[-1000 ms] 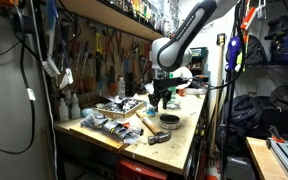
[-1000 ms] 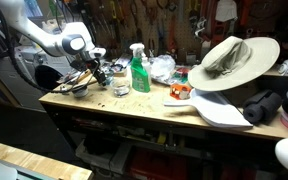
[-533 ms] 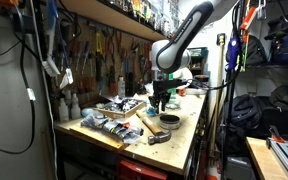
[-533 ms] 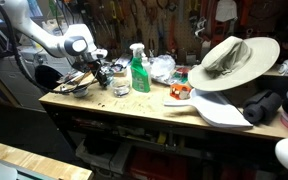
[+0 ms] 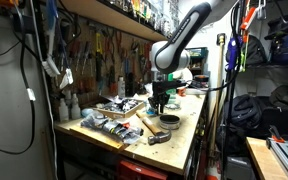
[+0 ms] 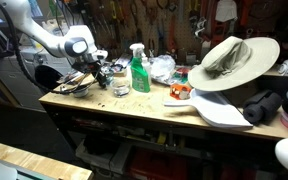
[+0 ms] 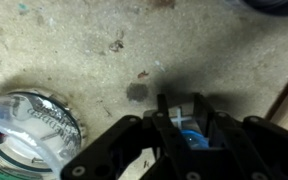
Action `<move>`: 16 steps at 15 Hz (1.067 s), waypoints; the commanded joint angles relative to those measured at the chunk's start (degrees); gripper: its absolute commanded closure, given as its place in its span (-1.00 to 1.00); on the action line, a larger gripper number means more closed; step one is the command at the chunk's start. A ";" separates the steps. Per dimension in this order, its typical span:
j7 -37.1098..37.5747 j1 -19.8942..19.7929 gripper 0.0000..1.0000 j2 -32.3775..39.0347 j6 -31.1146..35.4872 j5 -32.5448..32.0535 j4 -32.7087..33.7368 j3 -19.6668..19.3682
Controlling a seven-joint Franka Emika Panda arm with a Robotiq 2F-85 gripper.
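Wooden bench (image 7: 74, 50), pale and scuffed, fills the wrist view, with a dark stain (image 7: 136, 92) just above the gripper (image 7: 180, 118). The gripper hangs low over the bench with its fingers drawn close together and a small blue bit (image 7: 191, 139) showing between them; whether they pinch it I cannot tell. Near it in the same view lies a round clear tub (image 7: 29, 128) with a printed top, apart from the fingers, and what is inside is too blurred to make out. In an exterior view the gripper (image 6: 102, 72) points down near the end of the bench, with a small jar (image 6: 120, 82) beside it, contents unclear. Next to the jar stands a green spray bottle (image 6: 140, 72), upright, then a crumpled clear bag (image 6: 162, 67) behind it and a wide hat (image 6: 229, 58) well apart towards the far end
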 commanded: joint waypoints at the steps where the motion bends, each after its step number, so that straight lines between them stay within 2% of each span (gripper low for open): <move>1: -1.83 -0.99 0.37 1.12 0.42 1.61 0.90 0.85; 9: -2.41 -1.07 0.35 2.08 -0.26 1.89 1.77 0.79; 14: -2.52 -1.12 0.66 2.33 -0.27 1.97 2.06 0.82; 15: -2.61 -1.15 0.91 2.35 -0.44 2.05 2.14 0.89; 16: -2.61 -1.15 0.94 2.38 -0.55 2.02 2.19 0.88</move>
